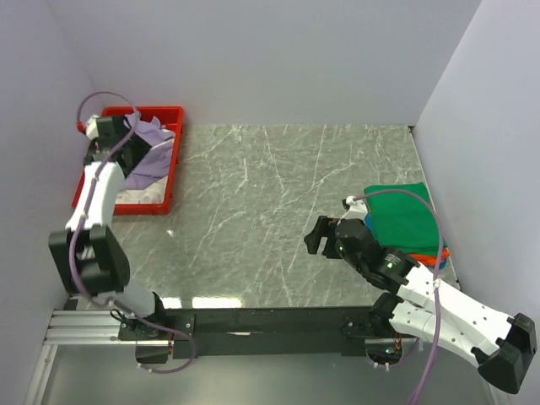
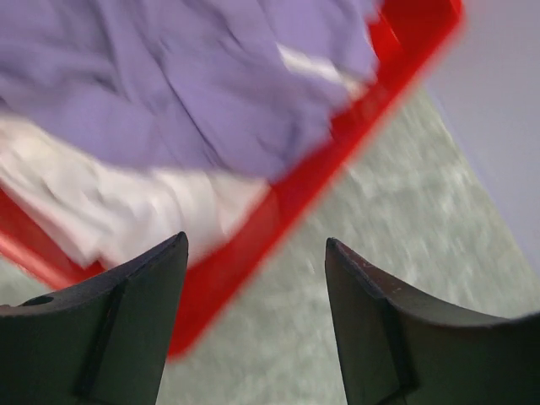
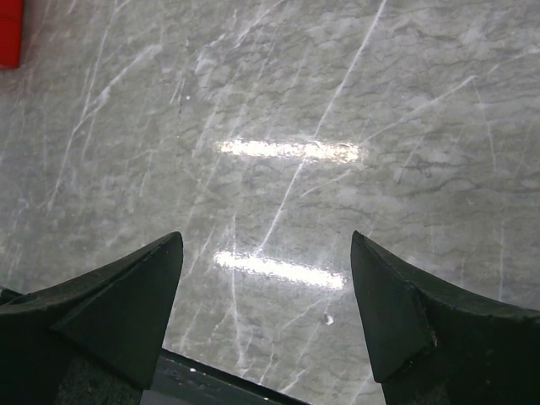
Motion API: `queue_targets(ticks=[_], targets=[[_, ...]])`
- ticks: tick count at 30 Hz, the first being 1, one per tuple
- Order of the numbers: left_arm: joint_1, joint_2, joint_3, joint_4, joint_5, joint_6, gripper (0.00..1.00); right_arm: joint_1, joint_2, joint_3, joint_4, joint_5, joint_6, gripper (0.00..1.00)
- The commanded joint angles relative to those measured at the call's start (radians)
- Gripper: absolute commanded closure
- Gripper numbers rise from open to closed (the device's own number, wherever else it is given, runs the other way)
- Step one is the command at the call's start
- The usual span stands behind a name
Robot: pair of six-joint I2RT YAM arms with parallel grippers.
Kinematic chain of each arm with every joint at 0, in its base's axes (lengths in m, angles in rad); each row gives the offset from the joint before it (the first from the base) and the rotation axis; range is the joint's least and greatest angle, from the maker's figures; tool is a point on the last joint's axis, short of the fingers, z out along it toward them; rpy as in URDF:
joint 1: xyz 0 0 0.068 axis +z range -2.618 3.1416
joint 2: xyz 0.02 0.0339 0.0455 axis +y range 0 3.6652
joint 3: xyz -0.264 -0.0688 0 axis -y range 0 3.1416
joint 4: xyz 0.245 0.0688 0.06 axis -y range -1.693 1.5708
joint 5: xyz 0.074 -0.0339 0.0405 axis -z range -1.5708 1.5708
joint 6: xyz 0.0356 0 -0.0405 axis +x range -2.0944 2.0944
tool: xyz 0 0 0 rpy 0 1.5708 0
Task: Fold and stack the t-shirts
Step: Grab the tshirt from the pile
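Pile at my right: the green t-shirt is on top, folded flat. The orange t-shirt and the blue t-shirt show only as edges under it at the near corner. I count three as folded and stacked, though I can't check the lower two properly.

Left to do: the purple t-shirt is crumpled in the red tray at the far left, spilling toward the rim. The white t-shirt is bunched under and beside it. The left wrist view agrees, with purple cloth over white cloth inside the tray wall. Two shirts are unfolded, so I'd say a bit past halfway.

My left claw hangs over the tray. Its fingers are partly open with nothing between them, and they point at the tray edge just below the purple cloth. The view is blurred, and I can't tell whether a tip touches fabric.

My right claw is over the bare table, just left of the pile. It is spread wide and holds nothing.

Next, I guess: pinch the purple shirt and drag it out to the middle.
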Motion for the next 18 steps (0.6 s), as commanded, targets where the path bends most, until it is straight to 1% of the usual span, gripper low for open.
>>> queue_targets(ticks=[1,3,4,6,8,10,12,18], targets=[[0.078,0.159,0.167,-0.029,-0.076,0.034,0.28,0.003,0.006,0.003,0.063,-0.023,-0.031,0.13],[0.114,0.223,0.205,-0.015,-0.092,0.037,0.28,0.003,0.013,0.001,0.079,-0.032,-0.040,0.13],[0.122,0.282,0.244,-0.004,-0.096,0.042,0.28,0.003,0.016,0.001,0.085,-0.034,-0.046,0.13],[0.140,0.342,0.293,0.012,-0.110,0.063,0.28,0.003,0.035,0.003,0.100,-0.046,-0.066,0.13],[0.148,0.434,0.383,-0.012,-0.157,0.068,0.27,0.005,0.061,0.006,0.116,-0.051,-0.089,0.13],[0.164,0.515,0.464,-0.012,-0.161,0.073,0.27,0.003,0.087,0.007,0.126,-0.057,-0.106,0.13],[0.176,0.554,0.501,0.008,-0.179,0.069,0.27,0.003,0.104,0.007,0.148,-0.061,-0.127,0.14],[0.194,0.688,0.607,0.040,-0.158,0.062,0.26,0.002,0.158,0.007,0.197,-0.109,-0.136,0.14]])
